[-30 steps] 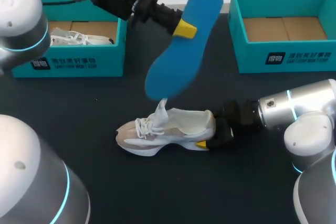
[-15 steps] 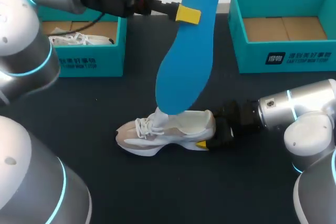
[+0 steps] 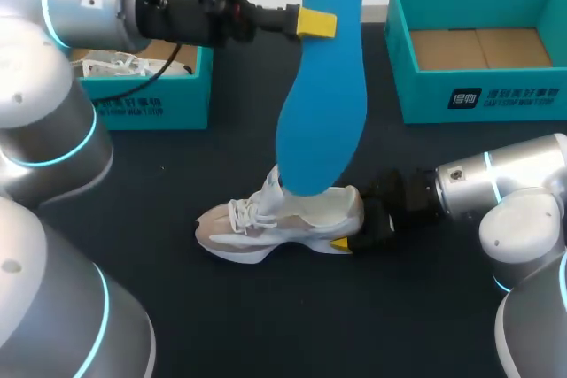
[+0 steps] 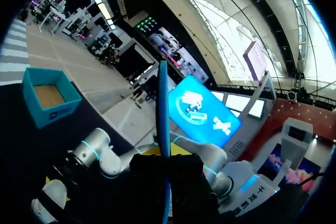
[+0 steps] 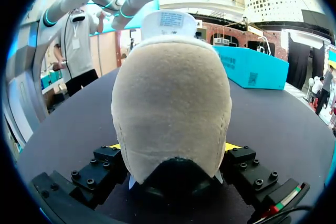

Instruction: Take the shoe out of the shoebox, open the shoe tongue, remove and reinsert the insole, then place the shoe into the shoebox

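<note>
You have the shoe (image 3: 283, 223) out of its box and lying on its sole near the middle of the table (image 3: 266, 325), toe toward the left edge, so the first step is done. The tongue (image 3: 271, 190) stands pulled up, which suggests the opening step is done too. The insole (image 3: 323, 86) is out of the shoe: your left gripper (image 3: 314, 22) is clamped on its upper part and holds it nearly upright above the shoe, broad end down. From the head view, that lower end overlaps the shoe's opening, but you cannot tell whether it has entered or only hangs in front. I judge you are at the start of the reinsertion, roughly past the halfway mark. Your right gripper (image 3: 359, 227) is closed on the heel from both sides, steadying the shoe; the right wrist view shows the heel (image 5: 170, 103) filling the space between the fingers. What remains is to feed the insole fully in and seat it flat, then lift the shoe into a box. The right shoebox (image 3: 478, 86), at the far right corner, shows its bare cardboard floor, while the left shoebox (image 3: 142, 104), at the far left corner, holds a second shoe (image 3: 115, 66).
</note>
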`<state>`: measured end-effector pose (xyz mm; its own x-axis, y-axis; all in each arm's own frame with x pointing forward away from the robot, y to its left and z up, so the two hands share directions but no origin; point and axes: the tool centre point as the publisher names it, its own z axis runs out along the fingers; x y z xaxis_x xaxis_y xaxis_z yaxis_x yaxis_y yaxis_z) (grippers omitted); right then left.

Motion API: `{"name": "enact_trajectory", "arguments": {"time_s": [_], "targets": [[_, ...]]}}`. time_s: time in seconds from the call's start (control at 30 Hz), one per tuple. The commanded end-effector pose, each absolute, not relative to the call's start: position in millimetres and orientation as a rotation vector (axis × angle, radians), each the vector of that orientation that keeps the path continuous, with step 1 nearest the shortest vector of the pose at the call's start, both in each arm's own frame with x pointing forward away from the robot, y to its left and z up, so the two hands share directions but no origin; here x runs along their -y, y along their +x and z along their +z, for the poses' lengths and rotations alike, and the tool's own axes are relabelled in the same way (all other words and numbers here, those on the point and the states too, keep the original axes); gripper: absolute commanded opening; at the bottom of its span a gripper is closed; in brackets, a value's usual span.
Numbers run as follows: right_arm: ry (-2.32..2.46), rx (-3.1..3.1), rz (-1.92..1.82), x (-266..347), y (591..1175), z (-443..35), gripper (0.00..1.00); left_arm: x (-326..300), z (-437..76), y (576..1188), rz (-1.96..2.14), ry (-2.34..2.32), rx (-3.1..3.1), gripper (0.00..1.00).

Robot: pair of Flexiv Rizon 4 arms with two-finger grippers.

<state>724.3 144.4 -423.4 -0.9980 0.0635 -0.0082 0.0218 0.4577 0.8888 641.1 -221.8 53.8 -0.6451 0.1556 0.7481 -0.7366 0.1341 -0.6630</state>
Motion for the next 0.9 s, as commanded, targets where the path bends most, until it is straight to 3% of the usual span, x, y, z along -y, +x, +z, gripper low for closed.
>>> {"name": "enact_trajectory", "arguments": {"time_s": [0.03,0.9], "targets": [[0.078,-2.648,1.61,-144.6,723.4,-425.5,0.0,217.1,64.6,620.9,1.626,0.649,1.671,0.0],[0.078,-2.648,1.61,-144.6,723.4,-425.5,0.0,227.7,78.0,595.1,1.561,0.731,1.544,0.0]]}}
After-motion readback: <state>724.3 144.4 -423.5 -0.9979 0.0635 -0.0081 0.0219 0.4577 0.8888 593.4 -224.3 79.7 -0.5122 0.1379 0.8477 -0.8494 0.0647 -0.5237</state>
